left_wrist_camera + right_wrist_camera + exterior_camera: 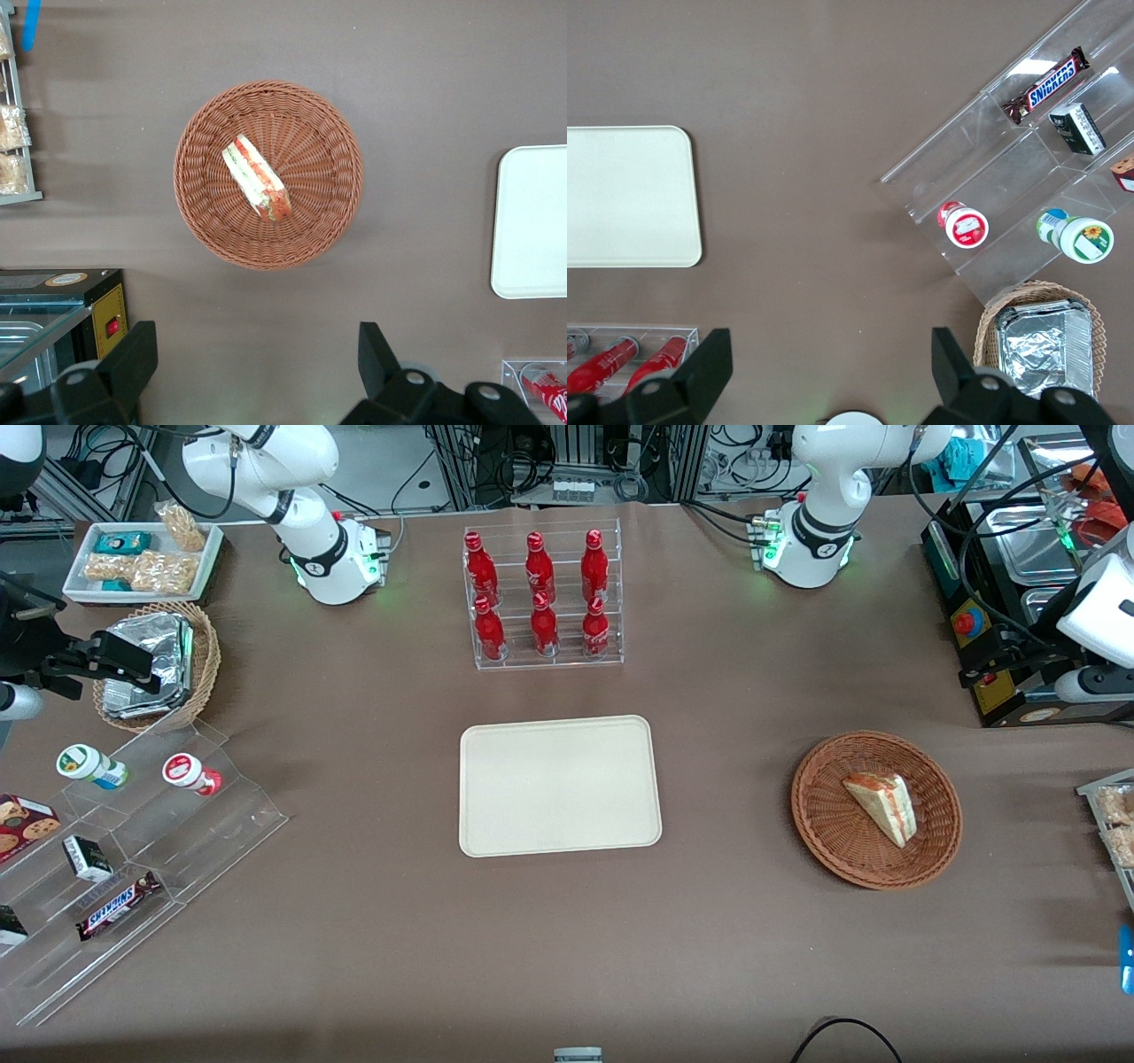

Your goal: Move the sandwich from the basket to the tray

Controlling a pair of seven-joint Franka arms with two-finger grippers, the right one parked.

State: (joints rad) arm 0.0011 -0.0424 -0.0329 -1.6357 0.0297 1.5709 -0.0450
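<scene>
Two fingers of the gripper stood wide apart, holding nothing, high above the table, while one sandwich lay in one basket, its long axis slanted and its thin end nearer the front camera, well apart from one tray.

Sandwich in basket, at working arm's end of bench. Tray mid-bench, well apart from basket, nearer front camera than bottle rack. Gripper above bare bench beside basket, fingers spread.
</scene>
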